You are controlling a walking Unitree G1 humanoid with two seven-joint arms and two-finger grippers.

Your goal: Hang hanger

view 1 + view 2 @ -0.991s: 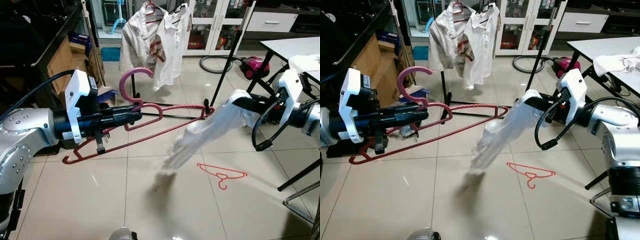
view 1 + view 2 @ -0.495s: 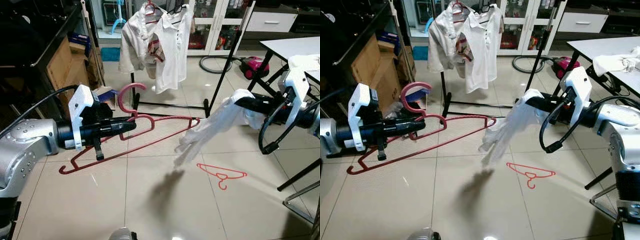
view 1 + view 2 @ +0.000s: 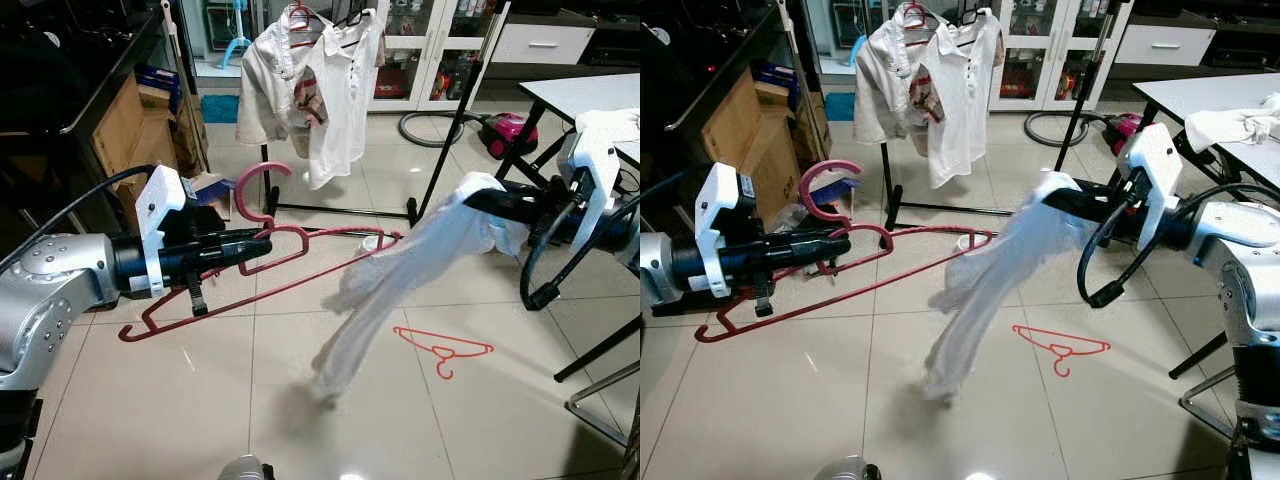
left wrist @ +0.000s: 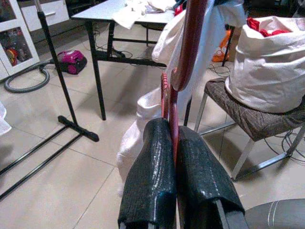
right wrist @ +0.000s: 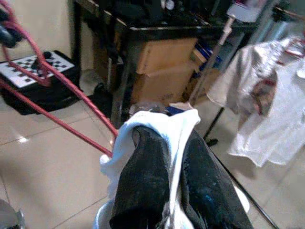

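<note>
The floor is covered with smooth, shiny tiles. The red hanger looks like hard, smooth plastic. The white shirt is made of thin, soft cloth. A rough, bumpy black skin is seen on the fingers of the left gripper. The arms are made of dull silver metal. Brown cardboard boxes look matt.

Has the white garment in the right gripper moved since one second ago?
Yes. The white garment hangs lower: its bottom end has dropped to the left of the red hanger mark on the floor, beside which it ended before.
</note>
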